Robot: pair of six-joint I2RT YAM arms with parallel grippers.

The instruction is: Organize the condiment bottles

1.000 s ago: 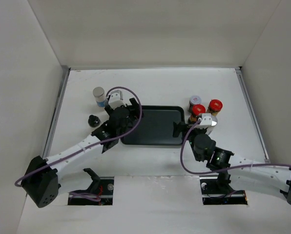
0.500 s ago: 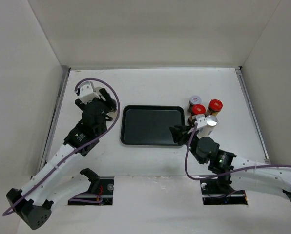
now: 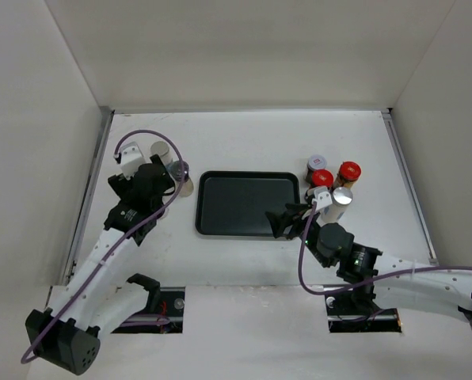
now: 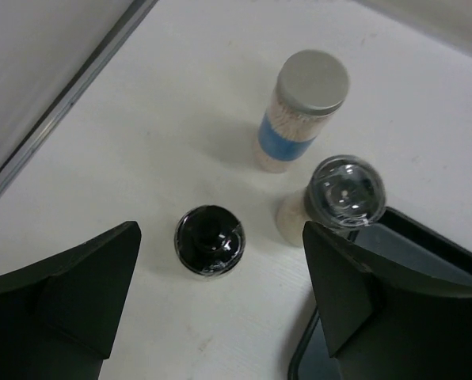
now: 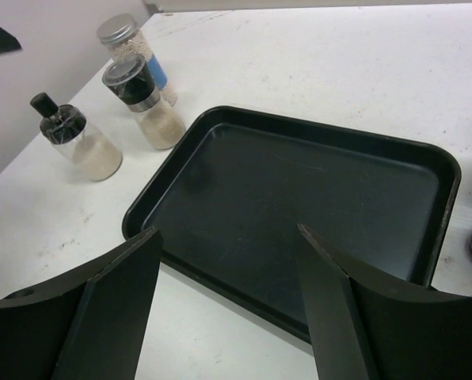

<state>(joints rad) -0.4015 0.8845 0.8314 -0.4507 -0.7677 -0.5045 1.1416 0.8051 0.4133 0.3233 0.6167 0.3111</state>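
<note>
In the left wrist view my left gripper hangs open above a black-capped bottle, one finger on either side and nothing gripped. Beyond it stand a clear-lidded shaker and a grey-capped jar with a blue label. From above, my left gripper hides the black-capped bottle. At the right stand two red-lidded brown bottles, a grey-capped one and a silver-capped one. My right gripper is open and empty over the near right part of the tray.
The flat black tray lies mid-table with nothing in it. The clear-lidded shaker stands close to its left edge. White walls enclose the table on three sides, with a metal rail along the left.
My left arm swung left from the tray's left edge to above the black-capped bottle. My right gripper shifted slightly left, staying by the tray's near right corner.
</note>
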